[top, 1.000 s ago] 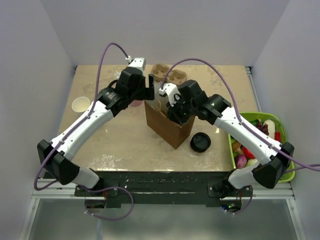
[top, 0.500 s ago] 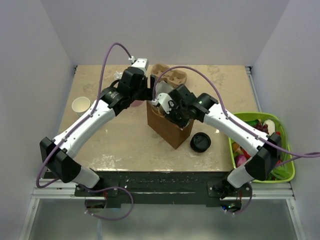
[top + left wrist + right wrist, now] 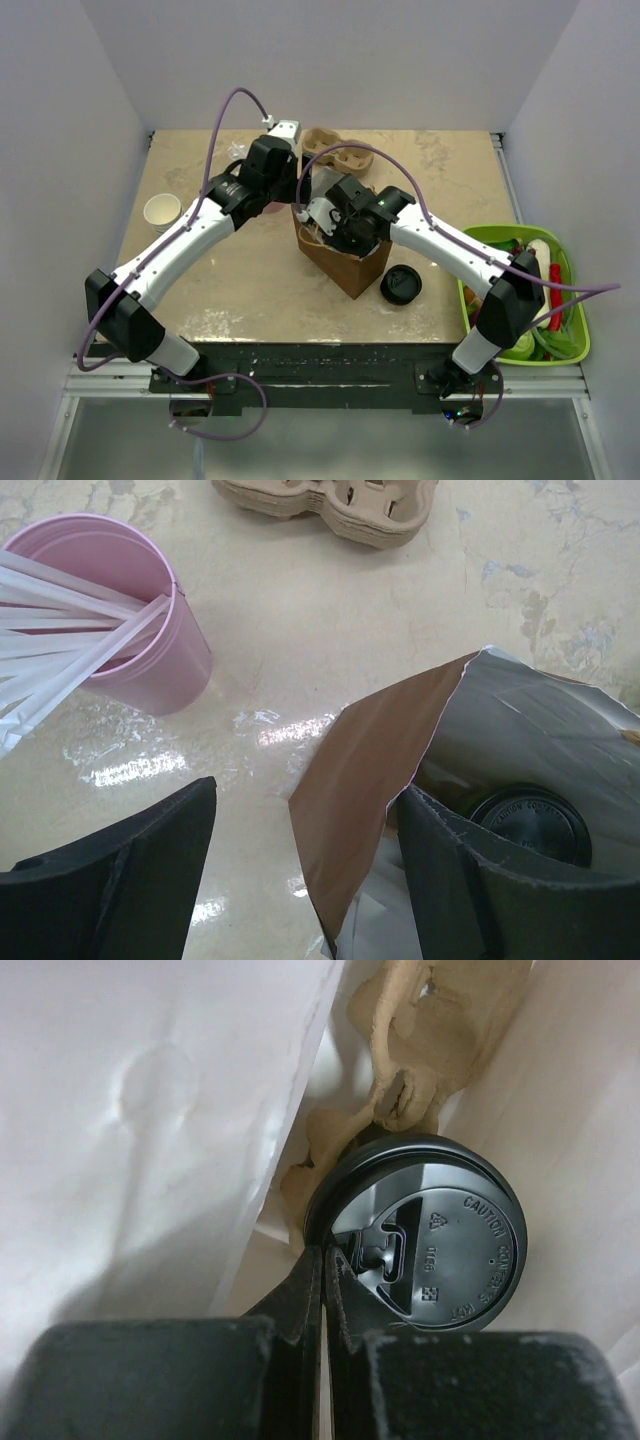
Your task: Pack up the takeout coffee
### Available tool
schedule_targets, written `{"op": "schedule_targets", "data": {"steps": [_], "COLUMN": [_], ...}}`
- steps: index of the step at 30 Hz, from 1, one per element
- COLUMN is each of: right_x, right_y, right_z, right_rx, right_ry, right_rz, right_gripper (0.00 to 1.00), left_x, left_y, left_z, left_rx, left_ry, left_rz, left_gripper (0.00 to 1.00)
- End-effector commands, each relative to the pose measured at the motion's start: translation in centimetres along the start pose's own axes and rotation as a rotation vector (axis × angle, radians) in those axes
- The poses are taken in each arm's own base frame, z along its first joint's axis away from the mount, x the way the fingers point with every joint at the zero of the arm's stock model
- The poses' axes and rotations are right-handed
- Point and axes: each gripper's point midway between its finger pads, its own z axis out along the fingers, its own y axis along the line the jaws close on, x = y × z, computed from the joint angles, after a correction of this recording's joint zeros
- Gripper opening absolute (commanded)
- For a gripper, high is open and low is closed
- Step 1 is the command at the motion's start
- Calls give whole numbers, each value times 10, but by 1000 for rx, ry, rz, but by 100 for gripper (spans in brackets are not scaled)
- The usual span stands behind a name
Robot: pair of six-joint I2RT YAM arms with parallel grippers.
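The takeout coffee (image 3: 440,1250) stands inside the brown paper bag (image 3: 345,262); only its round black lid (image 3: 530,820) shows. My right gripper (image 3: 328,1255) reaches down into the bag, shut, with its fingertips pressed together at the near rim of the lid. In the top view the right gripper (image 3: 335,225) sits in the bag's mouth. My left gripper (image 3: 300,880) is open and straddles the bag's back wall (image 3: 370,770): one finger (image 3: 470,880) is inside the bag, the other (image 3: 110,870) is outside over the table.
A pink cup (image 3: 150,670) holding white straws (image 3: 60,610) stands just left of the bag. Cardboard cup carriers (image 3: 335,150) lie behind it. A loose black lid (image 3: 400,284) lies right of the bag, a white cup (image 3: 162,210) at far left, a green basket (image 3: 570,290) at the right edge.
My right gripper has moved down into the bag, staying shut. My left gripper has stayed at the bag's back wall, its jaws narrowing a little.
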Motion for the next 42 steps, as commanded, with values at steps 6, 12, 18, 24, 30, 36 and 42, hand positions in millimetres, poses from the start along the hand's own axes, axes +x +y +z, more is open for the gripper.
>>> {"op": "schedule_targets", "data": {"steps": [6,12,18,24,30,36,42], "right_x": [8,7,9,2,-4,-12,-17], "right_y": [-3,-3,-3,-4,-6,-7,-6], "right_z": [8,10,11,2,-8,-20,-29], "right_rx": [15,18,21,33,54,67,63], "right_ry": [37,19,20,-20,-52,-93,-128], "right_rz": [-39,-48,-50,-32,-2,17,18], "right_gripper": [0,0,12,25,45,52,56], "left_x": [-7,-6,-7,-8,-7,-9,-8], "left_y": [-5,-4,-2,-1,0,1,3], "left_z": [3,4,2,1,2,1,1], "left_rx": [23,18,13,3,-5,-10,-23], "left_ry": [-27,-26,-29,-34,-27,-31,-26], "left_rz": [7,7,2,-2,-6,-13,-17], "left_gripper": [76,76,76,76,75,75,75]}}
